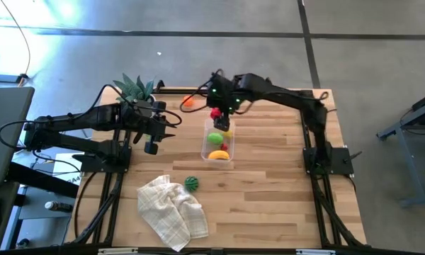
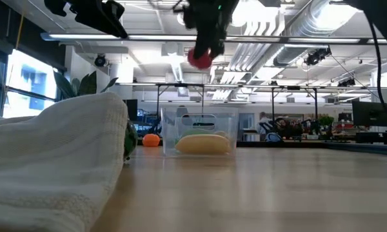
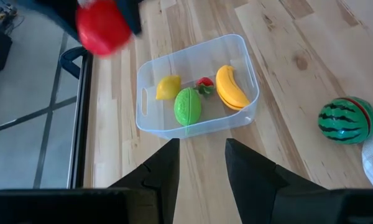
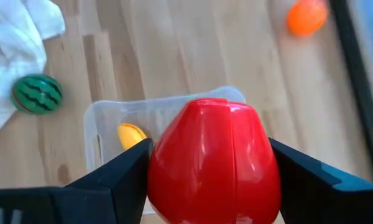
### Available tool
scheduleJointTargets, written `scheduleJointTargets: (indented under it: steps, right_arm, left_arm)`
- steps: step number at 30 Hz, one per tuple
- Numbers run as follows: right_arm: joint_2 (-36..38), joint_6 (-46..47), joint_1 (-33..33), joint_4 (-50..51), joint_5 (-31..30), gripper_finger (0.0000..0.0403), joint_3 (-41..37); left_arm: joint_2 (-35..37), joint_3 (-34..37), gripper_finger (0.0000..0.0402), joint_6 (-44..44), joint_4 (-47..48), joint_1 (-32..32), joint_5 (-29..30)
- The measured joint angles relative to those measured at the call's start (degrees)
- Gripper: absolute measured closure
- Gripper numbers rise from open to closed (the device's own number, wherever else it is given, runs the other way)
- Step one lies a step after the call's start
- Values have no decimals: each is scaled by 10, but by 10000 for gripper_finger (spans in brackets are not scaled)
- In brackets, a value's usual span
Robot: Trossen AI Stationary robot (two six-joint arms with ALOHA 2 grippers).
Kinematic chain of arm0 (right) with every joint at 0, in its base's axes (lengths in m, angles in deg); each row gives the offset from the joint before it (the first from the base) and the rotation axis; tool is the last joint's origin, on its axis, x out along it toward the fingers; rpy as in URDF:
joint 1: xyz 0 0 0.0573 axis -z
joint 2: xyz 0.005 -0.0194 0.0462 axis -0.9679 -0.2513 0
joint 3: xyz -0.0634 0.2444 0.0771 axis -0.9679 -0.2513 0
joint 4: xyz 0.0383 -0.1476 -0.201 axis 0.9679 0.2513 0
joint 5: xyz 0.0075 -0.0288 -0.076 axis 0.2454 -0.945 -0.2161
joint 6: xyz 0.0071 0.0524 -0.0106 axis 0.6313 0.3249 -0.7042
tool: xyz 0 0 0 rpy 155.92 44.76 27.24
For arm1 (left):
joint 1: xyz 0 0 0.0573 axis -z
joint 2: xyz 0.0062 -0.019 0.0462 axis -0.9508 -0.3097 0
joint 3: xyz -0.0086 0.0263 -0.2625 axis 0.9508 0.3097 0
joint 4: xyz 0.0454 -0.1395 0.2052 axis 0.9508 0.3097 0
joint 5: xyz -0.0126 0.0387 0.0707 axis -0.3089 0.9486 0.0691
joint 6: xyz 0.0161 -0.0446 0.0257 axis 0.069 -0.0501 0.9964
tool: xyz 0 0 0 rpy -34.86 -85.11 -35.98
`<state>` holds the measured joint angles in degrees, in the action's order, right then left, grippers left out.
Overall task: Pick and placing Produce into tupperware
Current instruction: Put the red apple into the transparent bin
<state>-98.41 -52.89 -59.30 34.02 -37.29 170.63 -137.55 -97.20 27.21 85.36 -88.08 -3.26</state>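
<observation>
Red piece held above the tupperware (image 1: 217, 140)

My right end effector (image 1: 219, 115) clamps a red piece (image 2: 200, 58) over the tub's far end; banana (image 3: 230, 88) and green piece (image 3: 188, 106) lie inside. My left end effector (image 3: 202, 163), fingers parted, waits beside the tub.

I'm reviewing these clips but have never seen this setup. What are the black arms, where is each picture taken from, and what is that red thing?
Two robot arms work at a wooden table. One picture looks straight down, one looks level along the tabletop, and two come from cameras on the arms' wrists.

The right gripper is shut on a red toy fruit, held above the clear tub. The tub holds a banana, a green piece, a yellow piece and a small red piece.

The left gripper is open and waits beside the tub.

Outside the tub lie a striped melon, an orange ball, a white cloth and a plant.
</observation>
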Motion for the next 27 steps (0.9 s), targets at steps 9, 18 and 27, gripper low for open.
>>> scheduleJointTargets:
  steps: [9, 18, 27]
  right_arm:
    - [-76, -2, 11, 18, 23, 141, 0]
    - [-80, 7, -4, -9, 35, 141, -61]
    - [8, 49, -8, -182, 34, 141, -258]
  left_arm:
    - [0, 0, 284, 0, 0, 0, 0]
    - [0, 0, 284, 0, 0, 0, 0]
    - [0, 0, 284, 0, 0, 0, 0]
